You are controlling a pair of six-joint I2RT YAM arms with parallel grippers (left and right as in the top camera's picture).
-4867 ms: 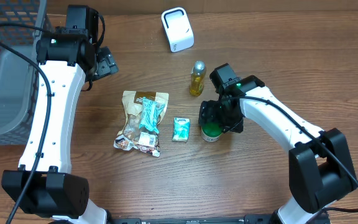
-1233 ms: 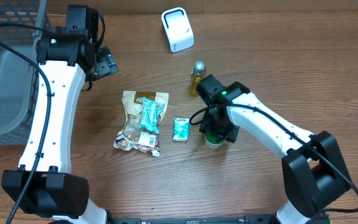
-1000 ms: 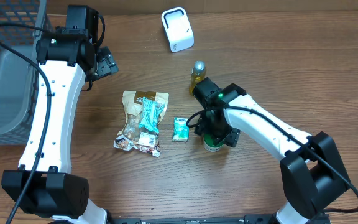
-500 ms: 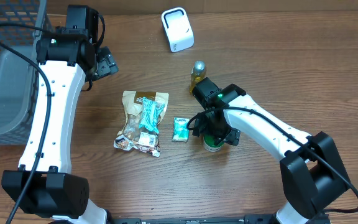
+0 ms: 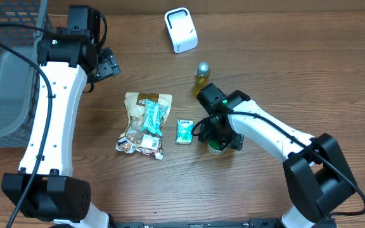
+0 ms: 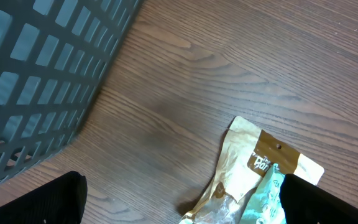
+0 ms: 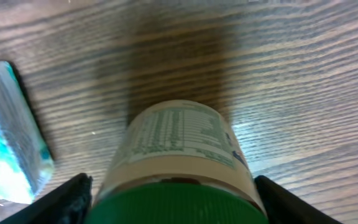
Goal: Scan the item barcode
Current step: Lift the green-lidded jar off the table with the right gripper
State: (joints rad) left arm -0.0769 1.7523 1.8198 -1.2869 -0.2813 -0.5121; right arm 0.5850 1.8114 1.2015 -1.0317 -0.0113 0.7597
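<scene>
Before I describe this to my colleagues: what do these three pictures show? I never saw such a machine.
Two white robot arms work at a wooden table. One picture looks down from above; the other two come from a camera on each wrist. On the table lie a tan snack bag, a teal packet, a yellow bottle and a white scanner. A grey mesh basket stands at the side. The left gripper is open and empty. The right gripper straddles a green-lidded jar; whether it grips it I cannot tell.

even light, soft wrist-view blur
</scene>
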